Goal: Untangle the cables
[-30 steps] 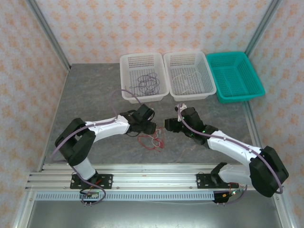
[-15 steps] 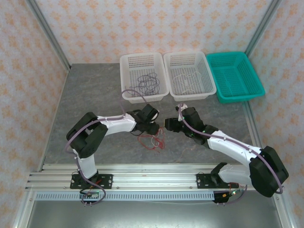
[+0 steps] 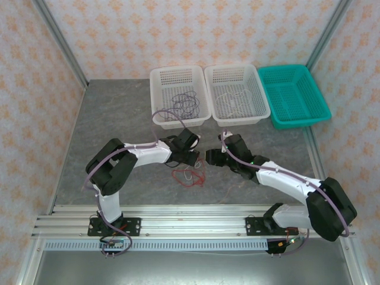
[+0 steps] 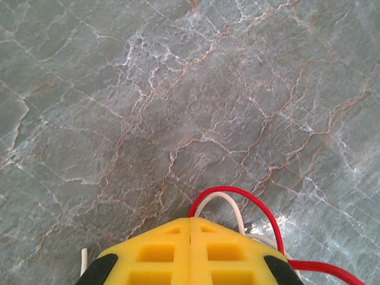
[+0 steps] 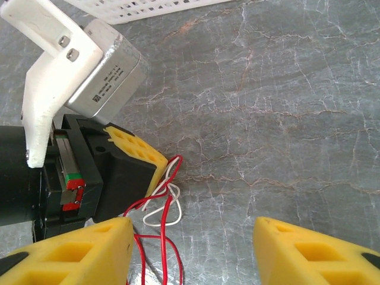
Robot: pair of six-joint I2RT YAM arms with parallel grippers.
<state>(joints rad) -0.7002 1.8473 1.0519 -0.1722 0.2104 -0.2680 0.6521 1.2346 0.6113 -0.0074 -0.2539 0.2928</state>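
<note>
Two yellow fingers of the left gripper (image 4: 190, 222) meet with no gap: its jaws are closed on the tangle of thin red and white cables (image 5: 161, 199), and one red loop and one white loop emerge at the tips. Note that the right gripper (image 5: 193, 228) sits just beside them, jaws apart and holding nothing. You will find the rest of the tangle lying on the grey marbled bench (image 3: 119, 130), below the two grippers. Farther back, three perforated plastic baskets stand in a row: a white basket (image 3: 176, 70) containing a thin dark cable (image 3: 184, 105), a second white basket (image 3: 233, 67) with a faint pale cable (image 3: 230, 98), and a teal basket (image 3: 320, 105).
</note>
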